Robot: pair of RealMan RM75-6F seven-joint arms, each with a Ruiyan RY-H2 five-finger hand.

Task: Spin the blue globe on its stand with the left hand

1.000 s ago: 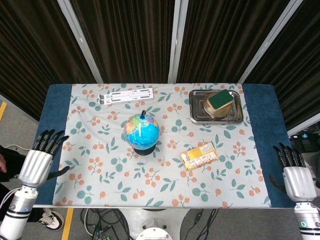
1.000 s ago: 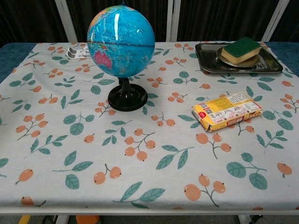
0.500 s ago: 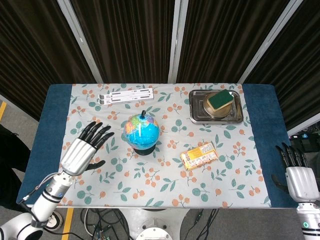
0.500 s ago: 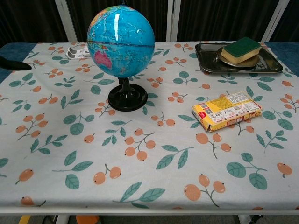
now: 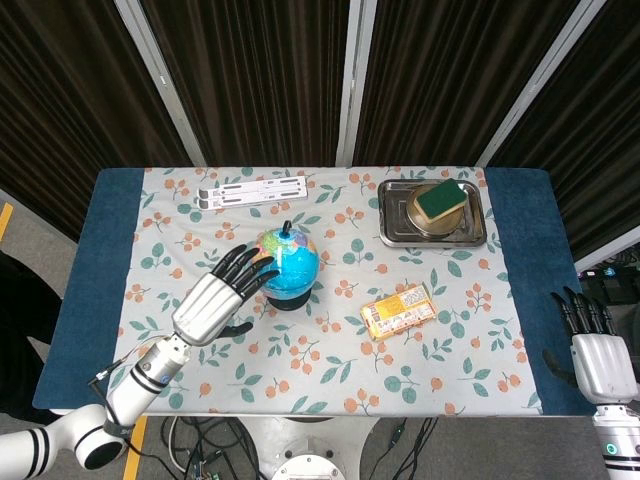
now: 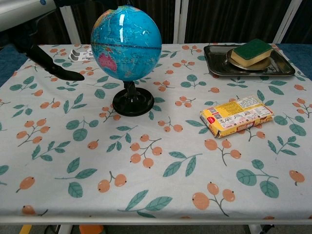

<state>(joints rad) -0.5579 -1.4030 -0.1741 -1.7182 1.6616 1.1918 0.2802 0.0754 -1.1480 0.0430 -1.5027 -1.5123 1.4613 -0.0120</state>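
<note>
The blue globe stands on its black stand at the centre-left of the tabletop. In the head view's lower left, the left hand is empty, its fingers spread beside the globe (contact unclear). At lower right the right hand hangs open. Right of the globe lies a yellow packet, and farther back a metal tray carrying a green sponge.
</note>
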